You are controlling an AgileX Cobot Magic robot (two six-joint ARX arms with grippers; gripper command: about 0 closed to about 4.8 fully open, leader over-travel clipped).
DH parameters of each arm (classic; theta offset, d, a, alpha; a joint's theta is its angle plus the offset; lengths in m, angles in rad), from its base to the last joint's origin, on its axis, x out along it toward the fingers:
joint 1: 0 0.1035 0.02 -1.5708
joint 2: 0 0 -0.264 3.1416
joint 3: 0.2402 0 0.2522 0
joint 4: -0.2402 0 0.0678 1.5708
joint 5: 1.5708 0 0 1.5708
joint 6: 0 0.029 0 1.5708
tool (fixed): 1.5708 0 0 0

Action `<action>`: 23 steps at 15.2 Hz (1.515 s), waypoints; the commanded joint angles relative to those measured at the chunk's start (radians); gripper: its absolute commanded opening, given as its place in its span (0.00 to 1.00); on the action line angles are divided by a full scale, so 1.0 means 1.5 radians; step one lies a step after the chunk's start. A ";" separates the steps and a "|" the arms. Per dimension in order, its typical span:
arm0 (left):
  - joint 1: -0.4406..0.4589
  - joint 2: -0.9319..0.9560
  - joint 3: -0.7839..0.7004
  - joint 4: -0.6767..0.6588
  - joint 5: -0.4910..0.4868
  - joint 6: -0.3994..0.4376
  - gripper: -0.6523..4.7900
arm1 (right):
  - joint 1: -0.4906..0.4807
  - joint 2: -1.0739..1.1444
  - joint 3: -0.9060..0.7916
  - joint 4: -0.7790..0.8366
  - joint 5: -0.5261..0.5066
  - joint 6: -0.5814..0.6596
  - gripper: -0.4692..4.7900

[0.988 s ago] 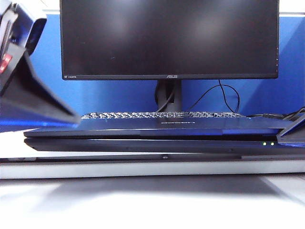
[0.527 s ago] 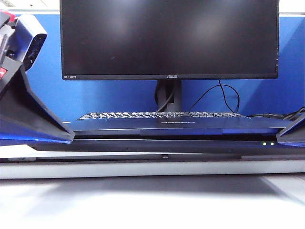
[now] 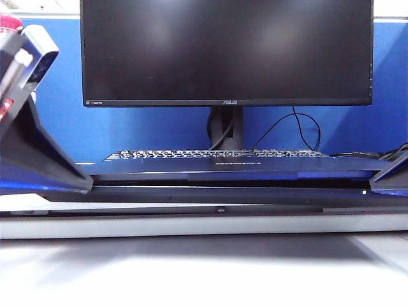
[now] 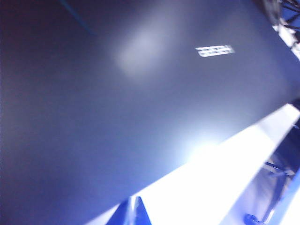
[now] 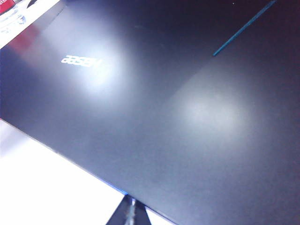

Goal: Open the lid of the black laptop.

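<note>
The black laptop (image 3: 217, 195) lies edge-on across the table in the exterior view, one green light at its front right. Its lid (image 3: 217, 168) rests low over the base with a thin dark gap along the front. My left gripper (image 3: 86, 185) is shut, its wedge tip against the lid's left front corner. My right gripper (image 3: 382, 182) is shut at the lid's right front corner. The lid (image 4: 117, 103) fills the left wrist view, with the left gripper (image 4: 133, 208) at its edge. The lid (image 5: 187, 117) also fills the right wrist view, where the right gripper (image 5: 129, 211) touches its rim.
A large black ASUS monitor (image 3: 226, 51) on a stand rises behind the laptop, with a separate black keyboard (image 3: 217, 153) at its foot. Black cables (image 3: 303, 127) trail at the back right before a blue partition. The white table (image 3: 204, 268) stretches in front.
My left gripper came down from above the lid's left side and slid outward to the corner. One of the two green lights has gone from view. The right gripper barely moved.
</note>
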 commanded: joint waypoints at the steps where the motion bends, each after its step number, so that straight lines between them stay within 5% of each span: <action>1: 0.001 0.002 0.003 0.015 -0.017 0.001 0.16 | -0.003 -0.002 -0.002 0.047 0.031 -0.002 0.08; 18: 0.002 0.002 0.007 0.208 -0.093 0.013 0.16 | -0.003 -0.003 -0.001 0.092 0.056 -0.012 0.08; 23: 0.002 0.002 0.056 0.204 -0.103 0.045 0.16 | -0.004 -0.003 0.012 0.096 0.079 -0.036 0.08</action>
